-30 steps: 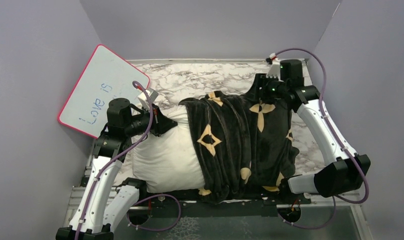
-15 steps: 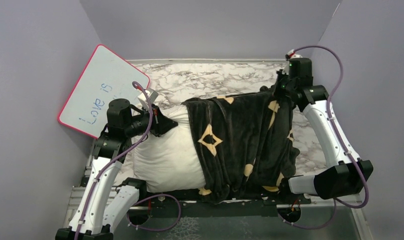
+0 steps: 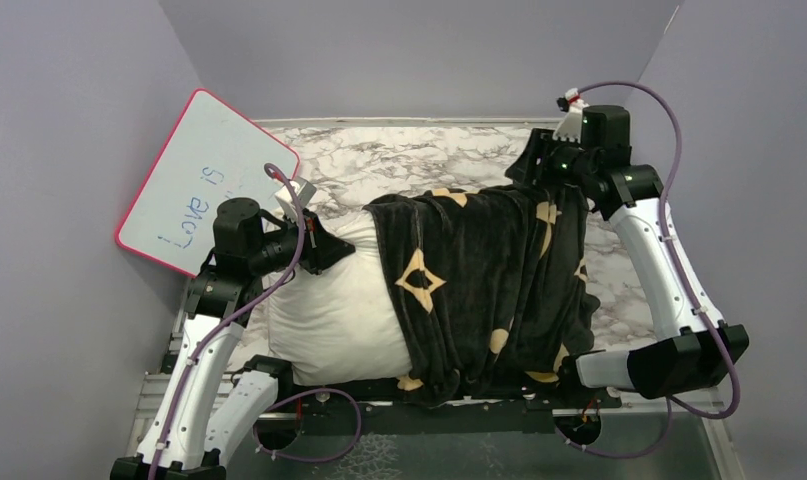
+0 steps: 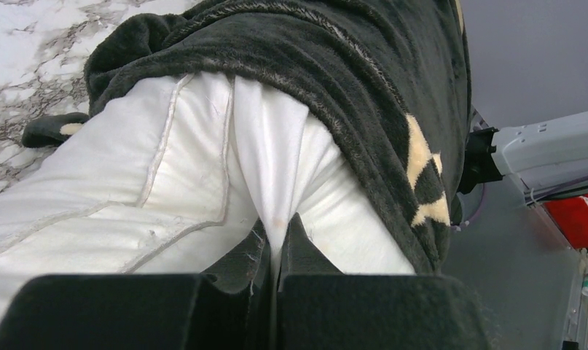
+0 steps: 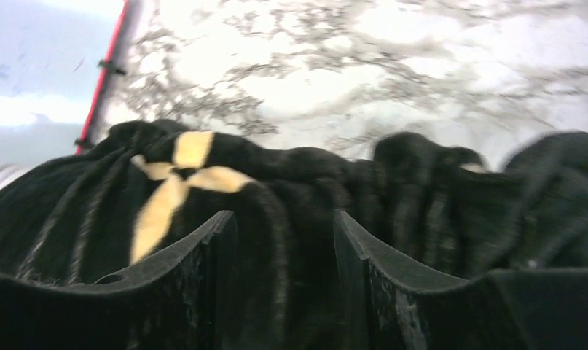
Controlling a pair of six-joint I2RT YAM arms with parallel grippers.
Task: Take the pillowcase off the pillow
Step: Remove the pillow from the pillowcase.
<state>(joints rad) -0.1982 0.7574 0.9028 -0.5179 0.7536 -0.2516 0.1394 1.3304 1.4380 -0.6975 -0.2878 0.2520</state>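
The off-white pillow (image 3: pixel 329 310) lies across the marble table, its left part bare. The black pillowcase (image 3: pixel 479 290) with tan motifs covers its right part and spills toward the right. My left gripper (image 3: pixel 329 245) is at the pillow's far left corner. In the left wrist view it (image 4: pixel 278 226) is shut on a pinch of the white pillow fabric (image 4: pixel 130 168), with the pillowcase's edge (image 4: pixel 334 73) just beyond. My right gripper (image 3: pixel 527 168) is at the pillowcase's far right corner. In the right wrist view its jaws (image 5: pixel 285 233) stand apart over the bunched black fabric (image 5: pixel 291 175).
A pink-rimmed whiteboard (image 3: pixel 204 180) leans against the left wall; its edge shows in the right wrist view (image 5: pixel 28 73). Grey walls close in the marble table (image 3: pixel 399 160) on three sides. The arm bases sit at the near edge.
My right gripper pulled the pillowcase's far corner to the right, then swung back left with its jaws apart; the fabric's far edge has sunk flatter. The left gripper has kept its hold.
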